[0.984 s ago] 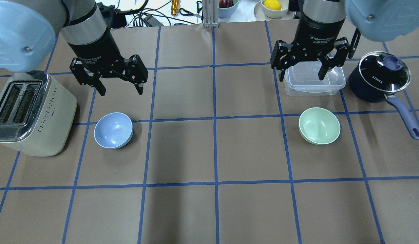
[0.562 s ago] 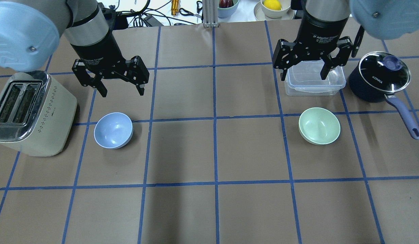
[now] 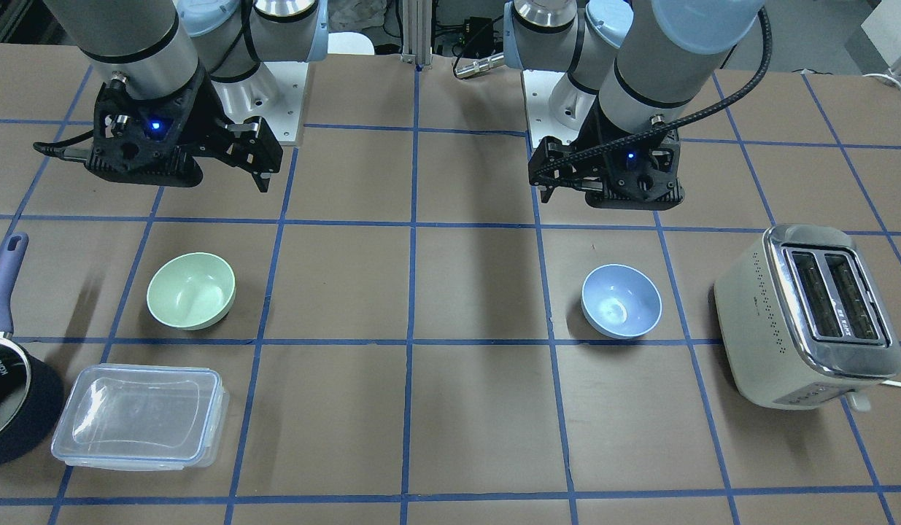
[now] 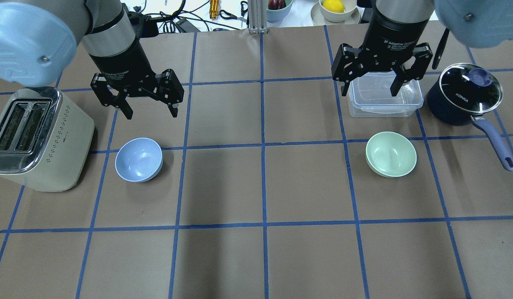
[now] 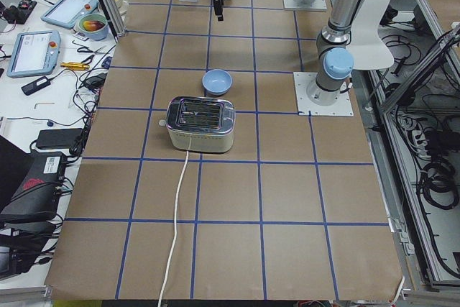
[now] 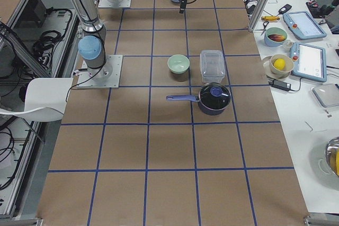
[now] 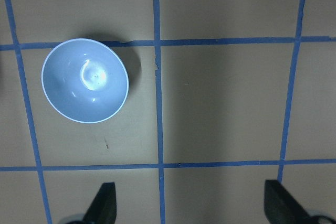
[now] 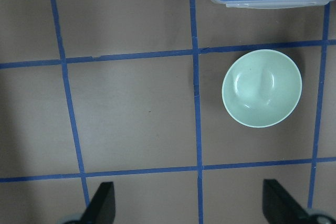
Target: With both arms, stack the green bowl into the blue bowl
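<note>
The green bowl (image 4: pixel 391 154) stands upright on the table's right side; it also shows in the right wrist view (image 8: pixel 262 88) and the front view (image 3: pixel 191 290). The blue bowl (image 4: pixel 138 159) stands upright on the left beside the toaster, and shows in the left wrist view (image 7: pixel 85 80). My left gripper (image 4: pixel 150 113) hovers open and empty, high above the table, just right of the blue bowl. My right gripper (image 4: pixel 370 93) hovers open and empty high above the table, just left of the green bowl. Both bowls are empty and far apart.
A cream toaster (image 4: pixel 36 137) stands left of the blue bowl. A clear lidded container (image 4: pixel 385 101) and a dark navy saucepan (image 4: pixel 464 95), its handle pointing forward, sit behind and right of the green bowl. Bowls of fruit (image 4: pixel 334 8) lie beyond the table's far edge.
Both arms have barely moved. Both grippers stay open. The bowls have not moved.
</note>
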